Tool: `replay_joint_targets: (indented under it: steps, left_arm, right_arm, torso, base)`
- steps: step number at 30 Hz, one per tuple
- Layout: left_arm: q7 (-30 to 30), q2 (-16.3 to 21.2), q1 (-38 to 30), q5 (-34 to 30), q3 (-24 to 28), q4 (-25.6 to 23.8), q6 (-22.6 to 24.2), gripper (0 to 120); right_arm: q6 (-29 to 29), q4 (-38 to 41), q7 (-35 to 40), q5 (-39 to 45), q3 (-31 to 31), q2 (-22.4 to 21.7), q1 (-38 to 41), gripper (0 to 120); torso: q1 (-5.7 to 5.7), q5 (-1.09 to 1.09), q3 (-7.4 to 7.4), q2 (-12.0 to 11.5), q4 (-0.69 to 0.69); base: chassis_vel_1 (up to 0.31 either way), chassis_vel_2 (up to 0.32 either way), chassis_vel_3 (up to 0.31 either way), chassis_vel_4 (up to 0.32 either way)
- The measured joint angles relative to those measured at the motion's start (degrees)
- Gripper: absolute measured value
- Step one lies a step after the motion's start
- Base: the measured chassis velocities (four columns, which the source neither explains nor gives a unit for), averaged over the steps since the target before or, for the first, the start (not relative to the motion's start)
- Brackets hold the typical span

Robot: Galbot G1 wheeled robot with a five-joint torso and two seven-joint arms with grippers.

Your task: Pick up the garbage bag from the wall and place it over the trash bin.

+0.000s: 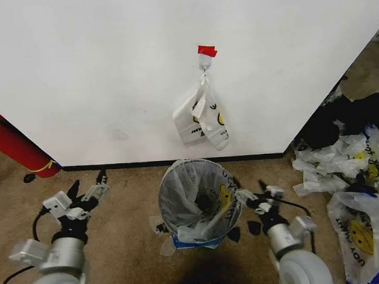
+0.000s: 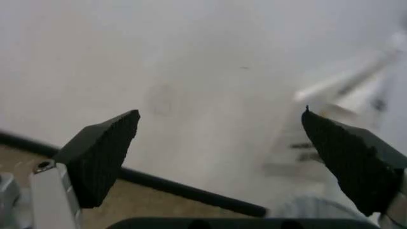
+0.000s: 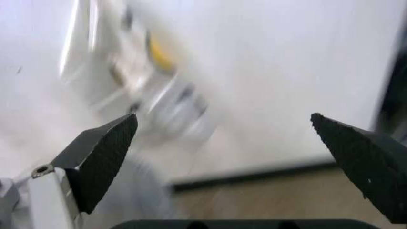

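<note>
The garbage bag point(image 1: 203, 116), thin and see-through with a yellow smiley and black print, hangs from a small hook under a red tape strip point(image 1: 206, 51) on the white wall point(image 1: 98, 70). Directly below it on the carpet stands the round light grey trash bin point(image 1: 171, 180), which holds a crumpled smiley bag. My left gripper point(image 1: 87, 183) is open, low and left of the bin. My right gripper point(image 1: 249, 184) is open just right of the bin's rim. In the left wrist view the open gripper point(image 2: 222, 143) faces the wall with the bag point(image 2: 343, 100) blurred. The right wrist view shows the open gripper point(image 3: 222, 148) and the bag point(image 3: 146, 71).
A red fire extinguisher point(image 1: 13, 146) leans by the wall at the left. A pile of white smiley bags point(image 1: 354, 166) and dark clutter lies on the floor at the right. A black baseboard point(image 1: 178, 161) runs along the wall's foot. Brown carpet lies around the bin.
</note>
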Motion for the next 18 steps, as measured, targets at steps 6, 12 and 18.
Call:
replay_joint_targets:
  steps: [6, 12, 18]
  left_arm:
    - [0.0, 0.7, 0.7, 13.1, 6.0, 2.3, -9.8, 100]
    - [-1.6, -1.2, 2.0, 23.9, 6.8, 2.9, -16.2, 100]
    - [-1.4, -2.8, 4.4, 26.4, 6.1, 2.9, -19.9, 100]
  right_arm:
    - [11.2, 1.5, -2.2, -10.1, 5.0, 2.6, -4.1, 100]
    - [17.0, 3.2, -5.9, -10.6, 6.9, 4.6, -8.2, 100]
    - [18.3, 3.1, -7.4, -8.9, 6.4, 5.7, -9.8, 100]
  torso:
    - [0.0, 0.01, -0.01, 0.0, -0.01]
    - [0.0, 0.0, -0.01, 0.0, 0.0]
    - [0.0, 0.01, 0.0, 0.0, 0.01]
  base:
    - [0.0, 0.0, 0.0, 0.0]
    - [0.0, 0.0, 0.0, 0.0]
    - [0.0, 0.0, 0.0, 0.0]
